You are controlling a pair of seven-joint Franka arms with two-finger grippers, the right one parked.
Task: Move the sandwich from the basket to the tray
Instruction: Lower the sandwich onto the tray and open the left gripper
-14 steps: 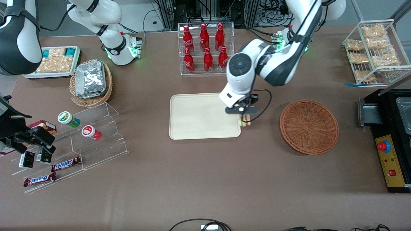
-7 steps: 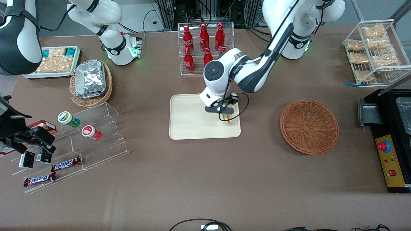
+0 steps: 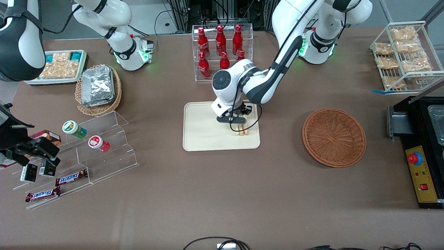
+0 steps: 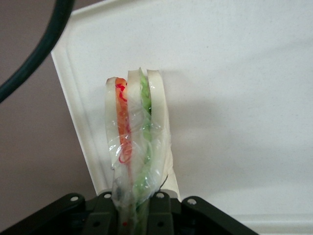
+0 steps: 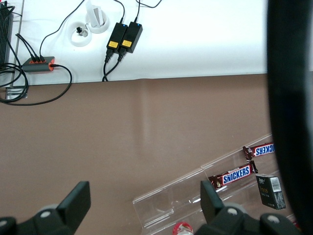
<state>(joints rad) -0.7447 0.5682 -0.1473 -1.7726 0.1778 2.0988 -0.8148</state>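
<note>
Fingers [image 4: 159,208] clamped on clear-wrapped triangular sandwich [image 4: 137,142] | gripper [image 3: 237,125] over smooth cream tray [image 3: 204,128] | woven basket [image 3: 334,137] apart

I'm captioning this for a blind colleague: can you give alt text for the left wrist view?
The left arm's gripper is shut on a clear-wrapped triangular white-bread sandwich with orange-red and green filling, above the flat cream-beige rectangular tray near its rim.

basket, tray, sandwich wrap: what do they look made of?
Basket: woven wicker, reddish-brown, matte; the weave shows. Tray: likely moulded plastic, cream, matte, rounded low rim. Sandwich, shut in the gripper above the tray: soft white bread in clear glossy film, which is crinkled and shiny.
</note>
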